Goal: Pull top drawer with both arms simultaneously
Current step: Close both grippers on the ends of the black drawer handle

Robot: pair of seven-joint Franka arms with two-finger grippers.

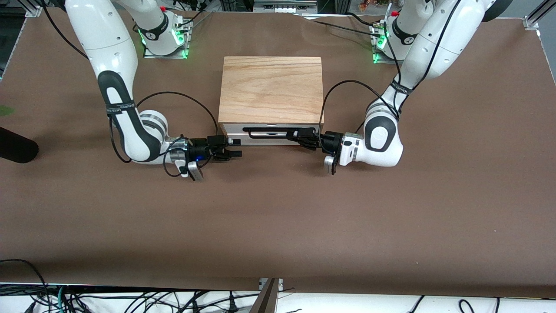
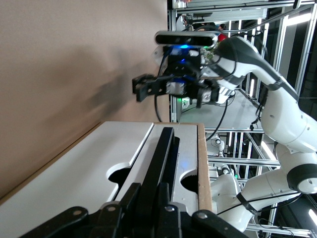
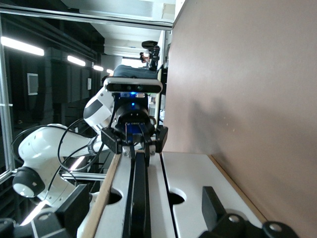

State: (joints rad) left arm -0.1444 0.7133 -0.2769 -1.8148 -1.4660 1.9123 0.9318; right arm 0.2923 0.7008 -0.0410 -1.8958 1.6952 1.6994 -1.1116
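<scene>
The top drawer [image 1: 232, 129] has a white front under the box's light-oak top slab [image 1: 271, 87] and looks closed, with no wood inside showing. Its long black wire handle [image 1: 269, 129] runs along the front. My left gripper [image 1: 299, 136] is shut on the handle at the end toward the left arm; the left wrist view shows its fingers [image 2: 130, 198] clamped on the bar [image 2: 161, 153]. My right gripper [image 1: 237, 148] is open, level with the box's corner toward the right arm. In the right wrist view its fingers [image 3: 214, 199] stand wide apart, clear of the handle [image 3: 141, 193].
A second white drawer front [image 1: 260, 140] sits below the top one. A black object [image 1: 17, 148] lies at the table edge toward the right arm's end. Loose cables hang along the table edge nearest the front camera [image 1: 130, 300]. Brown tabletop surrounds the box.
</scene>
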